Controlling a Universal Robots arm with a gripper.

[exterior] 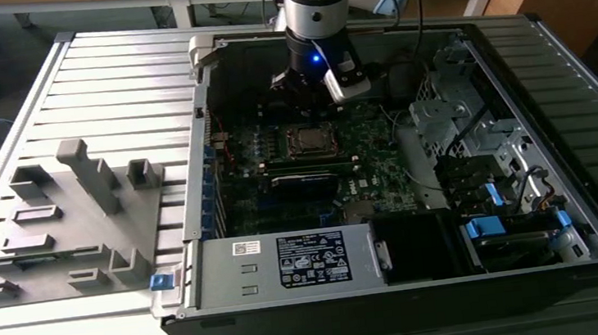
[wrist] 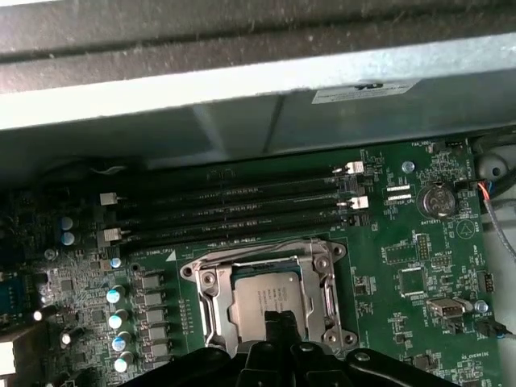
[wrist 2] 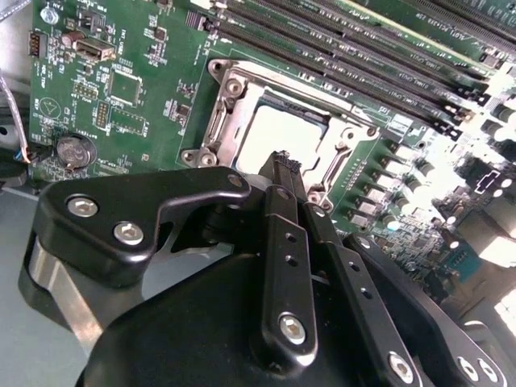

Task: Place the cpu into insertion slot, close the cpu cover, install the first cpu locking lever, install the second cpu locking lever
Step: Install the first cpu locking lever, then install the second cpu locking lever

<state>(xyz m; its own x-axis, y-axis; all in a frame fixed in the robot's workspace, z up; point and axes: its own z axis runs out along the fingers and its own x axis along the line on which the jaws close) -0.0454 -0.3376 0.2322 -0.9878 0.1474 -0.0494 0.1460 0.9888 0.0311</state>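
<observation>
Silver-grey cpu (wrist: 270, 297) seated in the insertion slot (wrist 2: 242, 109) near the middle of the green motherboard (wrist: 419, 242), with the cpu cover (wrist: 208, 300) apparently down around it as a metal frame with a square cut-out. Judged to be at the lever steps, though cannot tell from either wrist view whether any locking lever is latched yet. Gripper (wrist 2: 284, 160) poised just above the near edge of the socket, black fingers (wrist 2: 284, 242) drawn narrow, tips close together and holding nothing visible. Next move calls for a fine, low approach to a thin lever at the frame's side, then a press and sideways hook without scraping the chip's top.

Long black memory slots (wrist: 234, 214) running just beside one edge of the socket; row of small capacitors (wrist: 117, 318) along another edge; coin cell (wrist: 436, 200) toward the board's corner, well apart. Seen in the exterior view: arm reaching down into the open computer case (exterior: 206, 226), labelled power supply box (exterior: 286, 263) at the near edge, grey fixture block (exterior: 74, 222) on the ribbed table (exterior: 104, 79) outside. Tight clearance likely from case wall and memory slots.
</observation>
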